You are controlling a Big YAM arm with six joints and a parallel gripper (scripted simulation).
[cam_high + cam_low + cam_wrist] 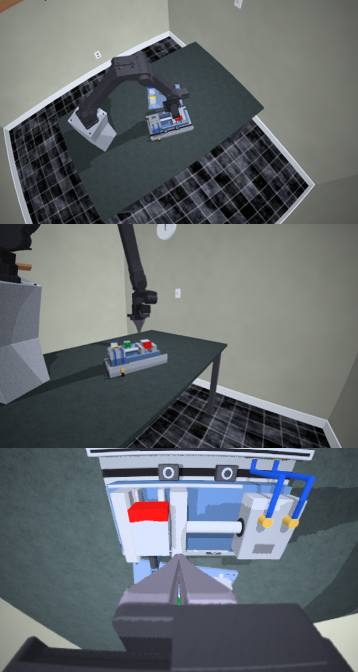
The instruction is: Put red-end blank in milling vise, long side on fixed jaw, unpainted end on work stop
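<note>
Red-ended blank (178,118) (146,344) (149,530) between vise jaws; closed, empty fingers (175,117) (139,332) above; blue plate (159,102) (220,571) behind vise.

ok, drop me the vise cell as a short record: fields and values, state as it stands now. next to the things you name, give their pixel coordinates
target: white block with red end (178,118) (147,345) (150,535)
location: between the jaws of the grey-and-blue milling vise (176,132) (138,365) (215,508)
orientation: red end away from short dark work stop (153,563)
contact with fixed jaw and stop: cannot tell
gripper (176,117) (139,332) (179,559): shut, holding nothing
light-blue plate (160,104) (142,570): carries yellow-ended white block (152,100) (114,346) and blue-ended white block (152,91); green-ended block (127,344) mostly hidden from above
</note>
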